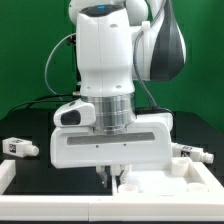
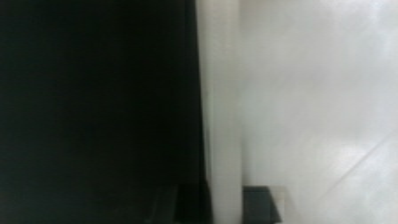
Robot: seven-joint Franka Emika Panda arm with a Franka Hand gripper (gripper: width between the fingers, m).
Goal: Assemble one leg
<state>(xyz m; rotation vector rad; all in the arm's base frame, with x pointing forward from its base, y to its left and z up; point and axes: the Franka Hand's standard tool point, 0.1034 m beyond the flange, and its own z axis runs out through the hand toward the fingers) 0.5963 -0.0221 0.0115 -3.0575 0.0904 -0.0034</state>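
On the black worktop (image 1: 35, 125), at the exterior view's left edge: a leg (image 1: 20, 148), short, white and blocky, lying on its side with a black-and-white tag on the end turned toward the camera. Sits well apart from the claw (image 1: 113, 174). Over at the exterior view's right: a second leg (image 1: 190, 153), also on its side, just beside the far rim of the large white tray-like part (image 1: 195, 188); touching it or not, cannot tell. Across the front of the exterior view, that same tray-like part, shallow, with raised walls and a recess near its middle. Above it, filling the centre, the white arm (image 1: 105, 60), pointing straight down, with the claw low over the part. Shows one dark finger there and a pale sliver beside it, both small. Claw state: nearly closed, most likely gripping something. From the wrist view, little more: blurred darkness over one half, blurred white over the other, a pale band running between them, and two dark fingertips (image 2: 267, 200) at the frame's edge. Behind everything, a green backdrop (image 1: 20, 50).
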